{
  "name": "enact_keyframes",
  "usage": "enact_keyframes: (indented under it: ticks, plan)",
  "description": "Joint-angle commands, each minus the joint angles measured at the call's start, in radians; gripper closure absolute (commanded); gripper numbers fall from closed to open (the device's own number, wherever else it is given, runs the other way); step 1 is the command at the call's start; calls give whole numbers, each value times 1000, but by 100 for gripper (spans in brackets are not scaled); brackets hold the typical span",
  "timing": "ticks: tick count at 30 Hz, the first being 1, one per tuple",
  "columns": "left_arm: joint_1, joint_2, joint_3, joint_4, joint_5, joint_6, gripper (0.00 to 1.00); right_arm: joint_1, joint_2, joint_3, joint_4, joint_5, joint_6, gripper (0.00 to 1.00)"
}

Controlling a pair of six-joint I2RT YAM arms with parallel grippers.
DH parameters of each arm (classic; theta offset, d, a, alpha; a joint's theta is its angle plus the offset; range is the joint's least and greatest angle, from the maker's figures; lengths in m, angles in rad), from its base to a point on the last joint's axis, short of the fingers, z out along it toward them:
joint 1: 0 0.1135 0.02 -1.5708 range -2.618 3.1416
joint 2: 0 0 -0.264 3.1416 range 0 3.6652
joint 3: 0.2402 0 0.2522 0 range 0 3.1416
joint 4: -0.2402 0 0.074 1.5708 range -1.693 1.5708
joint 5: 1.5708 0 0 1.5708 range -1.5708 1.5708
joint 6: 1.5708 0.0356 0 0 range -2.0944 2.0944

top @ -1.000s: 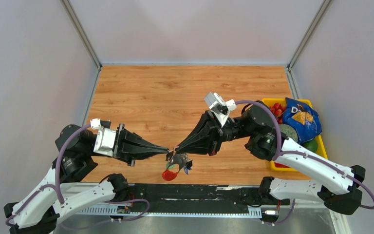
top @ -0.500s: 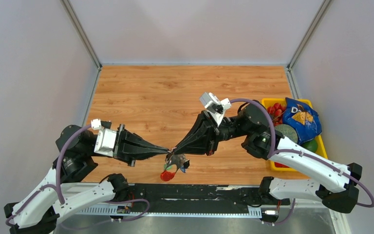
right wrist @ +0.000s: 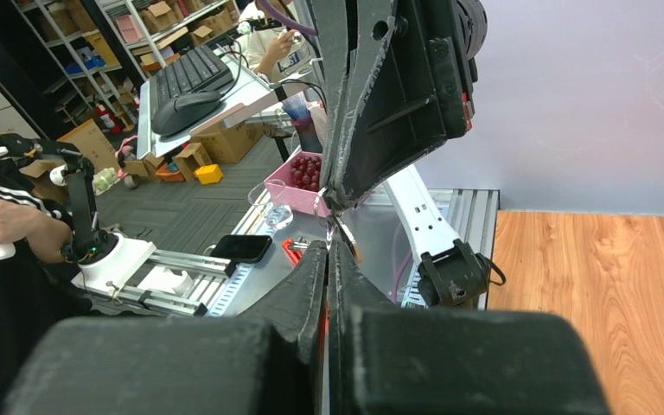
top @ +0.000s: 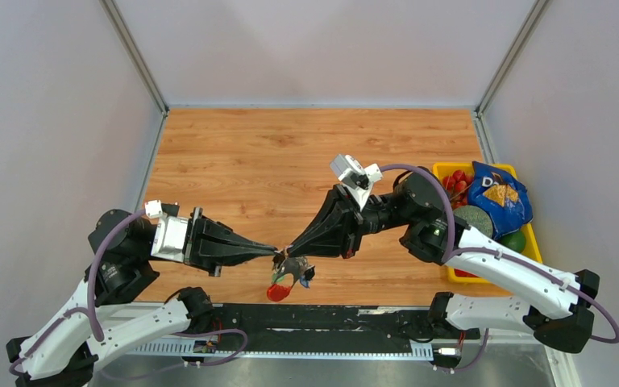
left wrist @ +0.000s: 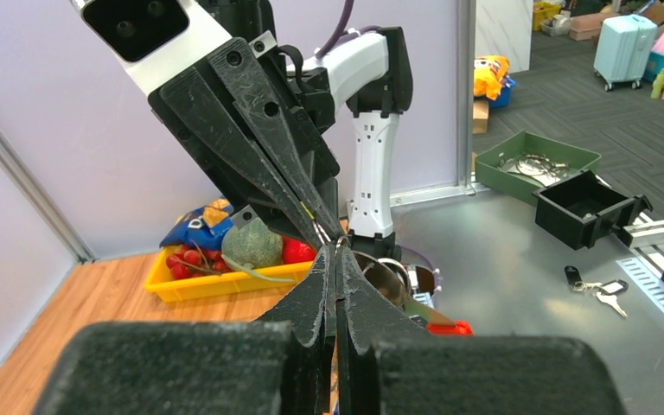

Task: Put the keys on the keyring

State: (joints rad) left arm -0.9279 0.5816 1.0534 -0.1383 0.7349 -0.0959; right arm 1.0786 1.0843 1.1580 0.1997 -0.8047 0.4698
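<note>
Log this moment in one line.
left gripper: shut | right gripper: shut | tips: meeting | keyring: hanging below tips, holder unclear | key: not made out

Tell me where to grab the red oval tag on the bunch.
Probably the free rounded end of the red oval tag, from the near edge: it juts out of the bunch there, clear of the grey-silver strap, while the shut left gripper and right gripper crowd the far side.
</note>
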Motion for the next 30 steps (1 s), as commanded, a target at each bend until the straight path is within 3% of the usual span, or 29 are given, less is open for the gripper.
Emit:
enact_keyframes:
  ticks: [1, 30]
  plan:
    - [-4, -10, 0, 3, 0, 29, 100, -2, -54, -2, 64, 12, 16, 100]
    - [-4, -21, -15, 25, -26, 24, 100, 2, -10, -18, 184, 39, 120, 100]
